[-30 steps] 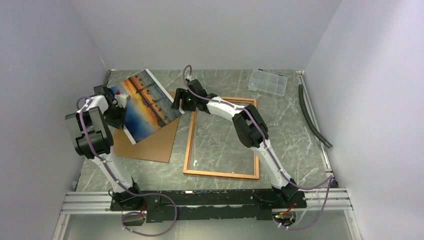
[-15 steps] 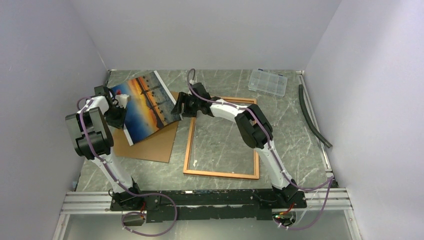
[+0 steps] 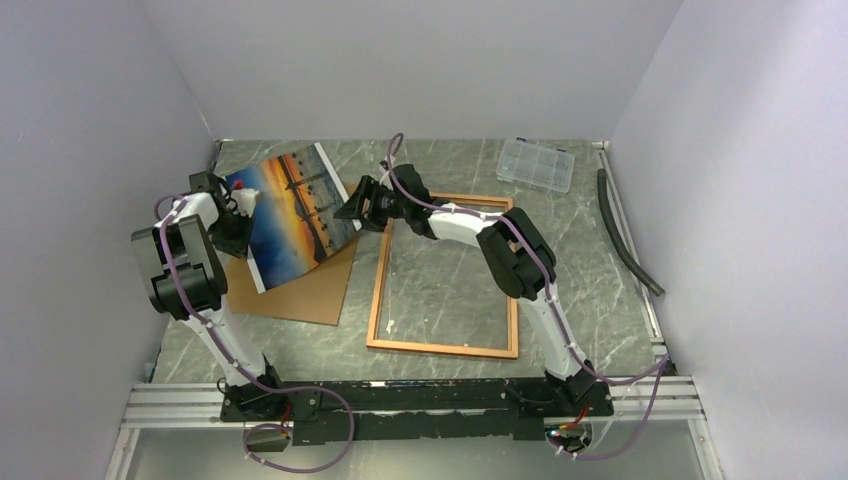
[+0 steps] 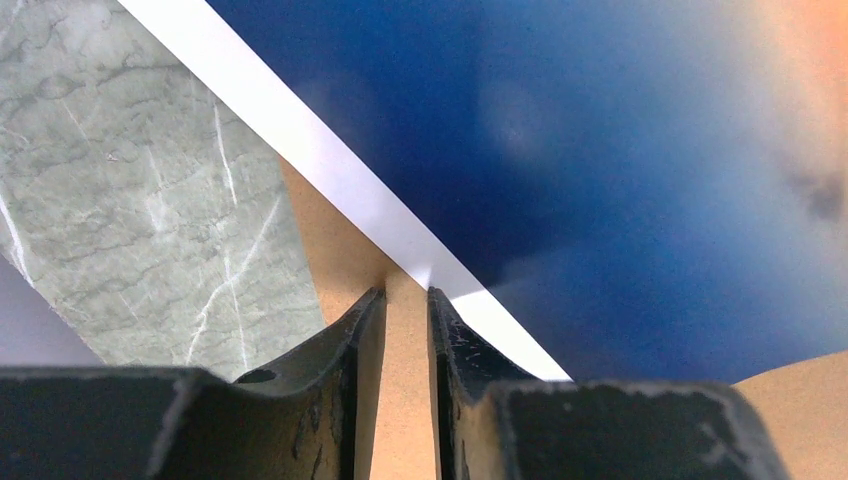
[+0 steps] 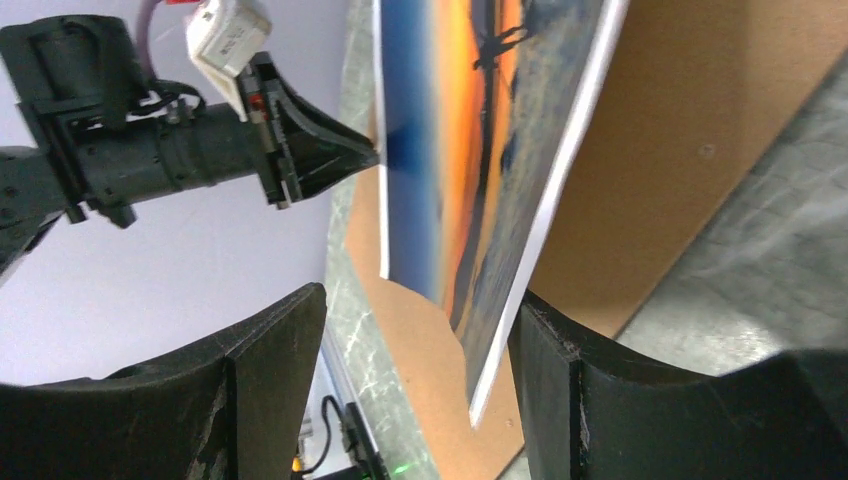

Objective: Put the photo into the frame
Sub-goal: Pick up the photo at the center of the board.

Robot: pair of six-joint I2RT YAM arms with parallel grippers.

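Observation:
The photo (image 3: 295, 205), a sunset print with a white border, is lifted and tilted above the brown backing board (image 3: 310, 285). My left gripper (image 3: 243, 203) is nearly shut at its left edge. In the left wrist view the fingertips (image 4: 407, 292) meet the photo's (image 4: 600, 150) white border, with the board (image 4: 405, 400) below. My right gripper (image 3: 350, 208) is open at the photo's right edge. In the right wrist view the photo's (image 5: 470, 150) lower corner hangs between the wide-open jaws (image 5: 422, 300), close to the right finger. The frame (image 3: 378, 290) lies flat and empty to the right.
A clear plastic compartment box (image 3: 537, 163) sits at the back right. A black hose (image 3: 625, 235) lies along the right wall. The left arm's gripper (image 5: 320, 150) shows in the right wrist view. Walls close in on three sides.
The right gripper has turned and shifted slightly left along the photo's right edge. The photo has tipped up and rotated a little. The left gripper keeps its place.

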